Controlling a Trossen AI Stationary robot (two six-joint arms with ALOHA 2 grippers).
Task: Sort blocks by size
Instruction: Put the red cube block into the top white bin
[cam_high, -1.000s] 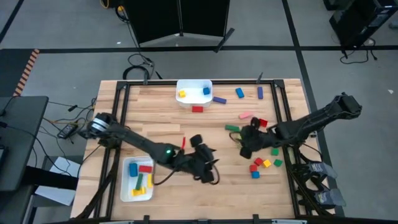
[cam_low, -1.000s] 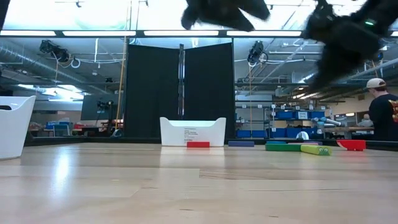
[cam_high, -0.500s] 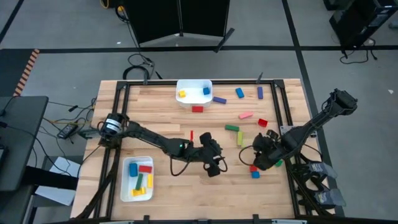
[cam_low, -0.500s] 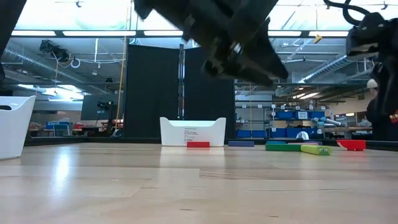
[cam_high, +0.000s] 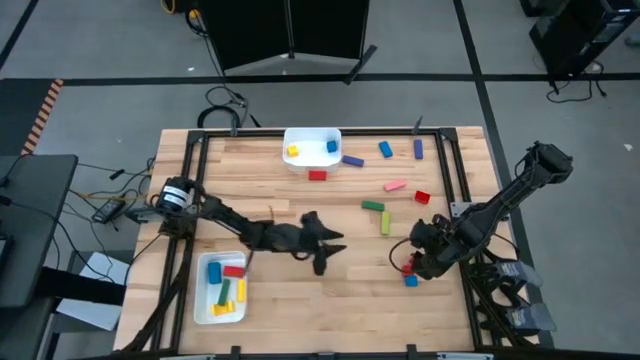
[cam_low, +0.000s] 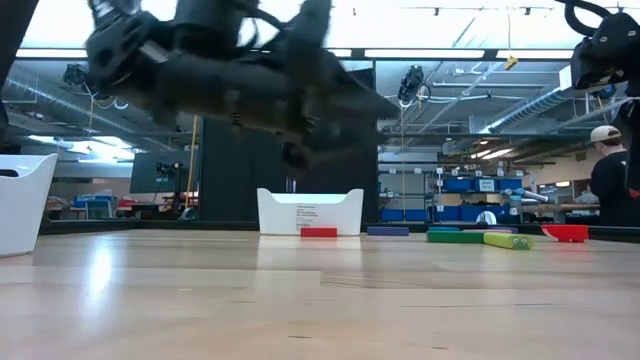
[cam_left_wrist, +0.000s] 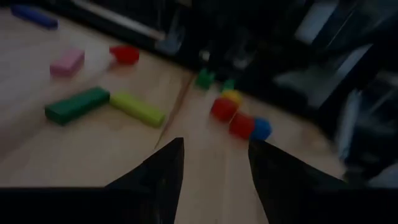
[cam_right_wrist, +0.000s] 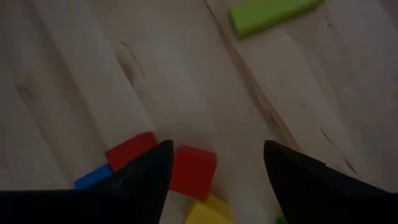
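Right gripper (cam_right_wrist: 214, 163) hangs spread over a small red cube (cam_right_wrist: 194, 172), fingers straddling it for the pick; left gripper (cam_left_wrist: 214, 163), parted and empty, waits mid-table.

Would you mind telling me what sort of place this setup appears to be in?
Probably a robotics lab or workshop: a framed wooden table on grey floor, shelves with blue bins behind, overhead strip lights, and cables beside the table.

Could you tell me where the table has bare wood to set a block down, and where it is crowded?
Bare wood lies along the near edge, between the near tray and the blue cube, and left of the far tray. The left gripper hangs mid-table. It is crowded at the right gripper, open over red cubes, and around the green bars.
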